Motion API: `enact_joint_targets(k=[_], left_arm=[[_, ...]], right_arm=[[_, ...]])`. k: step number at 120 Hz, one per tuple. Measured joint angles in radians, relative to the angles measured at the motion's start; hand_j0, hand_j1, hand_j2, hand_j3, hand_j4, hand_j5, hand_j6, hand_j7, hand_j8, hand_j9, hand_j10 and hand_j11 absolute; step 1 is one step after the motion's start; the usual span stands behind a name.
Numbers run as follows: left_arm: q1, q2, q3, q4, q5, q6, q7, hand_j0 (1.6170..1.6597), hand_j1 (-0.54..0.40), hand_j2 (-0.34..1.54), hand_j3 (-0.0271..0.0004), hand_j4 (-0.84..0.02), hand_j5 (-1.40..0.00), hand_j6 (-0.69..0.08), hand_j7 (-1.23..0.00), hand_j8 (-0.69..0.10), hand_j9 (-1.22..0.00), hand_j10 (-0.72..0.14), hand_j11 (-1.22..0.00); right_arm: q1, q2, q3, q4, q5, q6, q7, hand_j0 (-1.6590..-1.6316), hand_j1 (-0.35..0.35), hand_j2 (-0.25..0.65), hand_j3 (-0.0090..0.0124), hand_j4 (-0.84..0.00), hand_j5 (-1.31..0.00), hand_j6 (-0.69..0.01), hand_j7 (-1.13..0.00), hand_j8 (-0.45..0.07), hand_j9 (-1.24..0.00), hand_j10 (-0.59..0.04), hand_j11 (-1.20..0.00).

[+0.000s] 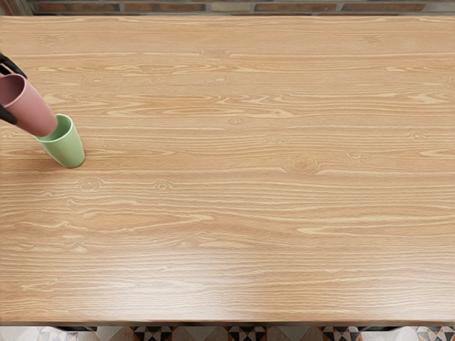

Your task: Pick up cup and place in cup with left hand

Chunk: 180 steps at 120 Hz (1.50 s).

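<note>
At the left edge of the head view, the black left hand [12,66] grips a smooth, matte pink cup [35,111] that narrows toward its base. Dark fingers show on two sides of the cup, one part by the far side of its rim and another across its near side, so the pink wall is pinched between them; the rest of the hand is cut off by the picture's edge. The pink cup's mouth points up and to the left, its base down and to the right, right at the open mouth of a pale green tapered cup [65,147]. Its lower end overlaps the green rim in this view; whether the two touch cannot be told. The green cup stands mouth up on the light-brown wood-grain table [249,199], near its left side. Beyond the table's far edge runs a brick wall [277,8].
</note>
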Motion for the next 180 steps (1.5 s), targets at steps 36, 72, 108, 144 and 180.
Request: enact_joint_targets(k=[36, 72, 108, 144, 180], left_arm=[[0.019, -0.004, -0.006, 0.010, 0.010, 0.016, 0.000, 1.6516, -0.033, 0.03, 0.0000, -0.433, -0.73, -0.309, -0.75, -0.345, -0.73, -0.559, -0.75], [0.019, -0.039, -0.014, 0.042, 0.010, 0.023, -0.001, 1.6517, -0.039, 0.03, 0.0000, -0.422, -0.74, -0.297, -0.76, -0.337, -0.74, -0.549, -0.75], [0.040, -0.059, -0.017, 0.046, 0.009, 0.023, -0.001, 1.6523, -0.042, 0.04, 0.0000, -0.432, -0.72, -0.304, -0.74, -0.344, -0.72, -0.533, -0.73], [0.042, -0.061, -0.019, 0.042, 0.005, 0.023, -0.026, 1.6564, 0.129, 0.03, 0.0000, -0.234, -0.33, -0.187, -0.33, -0.202, -0.33, -0.248, -0.33], [0.043, -0.060, -0.020, 0.042, 0.002, 0.023, -0.030, 1.6576, 0.256, 0.02, 0.0000, -0.097, -0.13, -0.088, -0.13, -0.091, -0.12, -0.100, -0.12]], right_arm=[[0.000, 0.000, 0.000, 0.000, 0.000, 0.000, 0.000, -1.6581, -0.331, -0.003, 0.0000, -0.015, -0.02, -0.015, -0.02, -0.015, -0.02, -0.015, -0.02], [0.000, 0.000, 0.000, 0.000, 0.000, 0.000, 0.000, -1.6581, -0.331, -0.003, 0.0000, -0.015, -0.02, -0.015, -0.02, -0.015, -0.02, -0.015, -0.02], [0.000, 0.000, 0.000, 0.000, 0.000, 0.000, 0.000, -1.6581, -0.331, -0.003, 0.0000, -0.015, -0.02, -0.015, -0.02, -0.015, -0.02, -0.015, -0.02], [0.000, 0.000, 0.000, 0.000, 0.000, 0.000, 0.000, -1.6581, -0.331, -0.003, 0.0000, -0.015, -0.02, -0.015, -0.02, -0.015, -0.02, -0.015, -0.02], [0.000, 0.000, 0.000, 0.000, 0.000, 0.000, 0.000, -1.6581, -0.331, -0.003, 0.0000, -0.015, -0.02, -0.015, -0.02, -0.015, -0.02, -0.015, -0.02]])
